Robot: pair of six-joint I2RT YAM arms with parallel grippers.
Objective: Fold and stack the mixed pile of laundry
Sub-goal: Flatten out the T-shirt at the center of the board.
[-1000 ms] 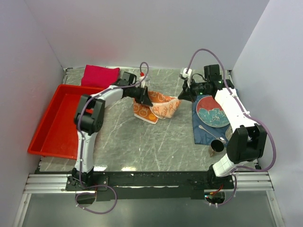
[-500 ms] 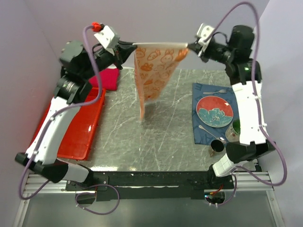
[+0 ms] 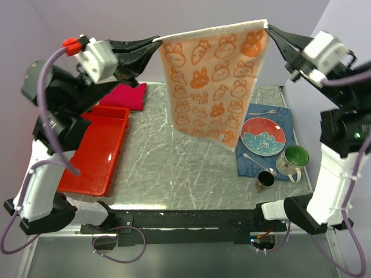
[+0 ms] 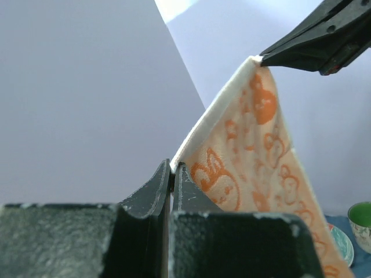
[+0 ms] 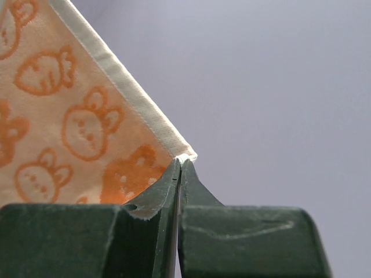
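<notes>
The orange-and-white patterned cloth (image 3: 211, 81): soft woven fabric, matt, with a plain stitched hem. The worktop (image 3: 174, 168): smooth, faintly glossy, marble-veined grey. The red tray (image 3: 95, 153): glossy moulded plastic. Jaws of the left gripper (image 4: 172, 174) and right gripper (image 5: 178, 168): matt black, grainy.

One towel (image 3: 214, 81); one shirt (image 3: 123, 96); two cups (image 3: 293, 158) (image 3: 266, 179)

My left arm (image 3: 36, 185) and right arm (image 3: 331, 168) are white shells over black joints, each with a mauve cable (image 3: 51, 58) looping alongside. A white camera block (image 3: 99, 58) with a red plug (image 3: 72, 42) sits at my left wrist. My fingers (image 4: 145, 202) are black, tapered and grainy.
</notes>
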